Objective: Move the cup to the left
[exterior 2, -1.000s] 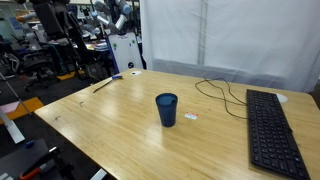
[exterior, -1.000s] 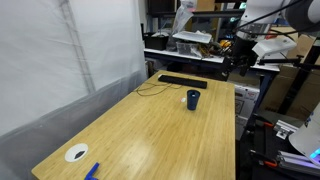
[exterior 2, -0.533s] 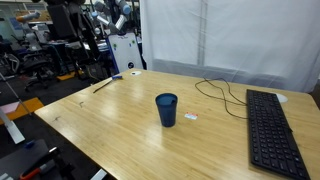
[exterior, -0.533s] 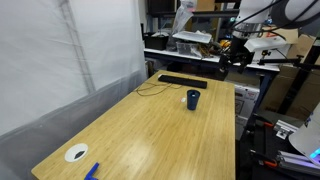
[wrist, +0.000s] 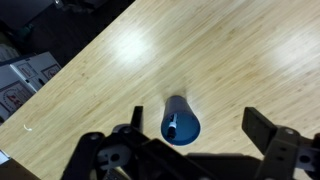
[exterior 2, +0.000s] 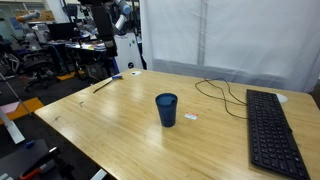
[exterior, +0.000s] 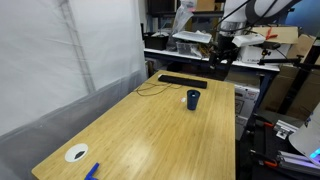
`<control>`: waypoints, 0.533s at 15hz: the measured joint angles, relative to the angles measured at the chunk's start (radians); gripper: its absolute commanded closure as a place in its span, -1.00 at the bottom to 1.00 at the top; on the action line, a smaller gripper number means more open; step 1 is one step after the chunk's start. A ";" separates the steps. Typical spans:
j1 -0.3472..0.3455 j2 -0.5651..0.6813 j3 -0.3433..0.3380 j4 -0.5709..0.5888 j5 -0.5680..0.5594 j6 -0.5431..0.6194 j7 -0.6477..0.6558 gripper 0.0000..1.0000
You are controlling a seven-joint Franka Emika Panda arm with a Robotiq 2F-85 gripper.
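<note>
- The cup, a small dark navy-blue cylinder, stands upright on the wooden table. It is in the far right part of the table, just on the near side of the black keyboard.
- In an exterior view the cup stands about mid-table, open end up. The keyboard lies well apart to its right.
- A thin dark cable curls on the table between the cup and the keyboard. A tiny white scrap lies just beside the cup on its right.
- The gripper hangs high over the table, roughly above the cup.
- In the wrist view the fingers are spread wide and hold nothing. The cup shows from above between them, and the table fills most of the picture.
- At the near left corner of the table lie a white round disc and, just nearer, a flat bright-blue thing. Both are far from the cup.
- A white curtain hangs along the left side of the table.
</note>
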 measured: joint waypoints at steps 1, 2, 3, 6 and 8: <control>0.000 0.022 -0.012 0.021 0.000 0.000 -0.035 -1.00; 0.000 0.043 -0.023 0.041 0.000 0.000 -0.069 -1.00; 0.000 0.064 -0.034 0.060 0.000 -0.001 -0.102 -1.00; 0.000 0.123 -0.060 0.110 0.000 -0.006 -0.177 -1.00; 0.000 0.149 -0.067 0.132 -0.001 -0.016 -0.198 -1.00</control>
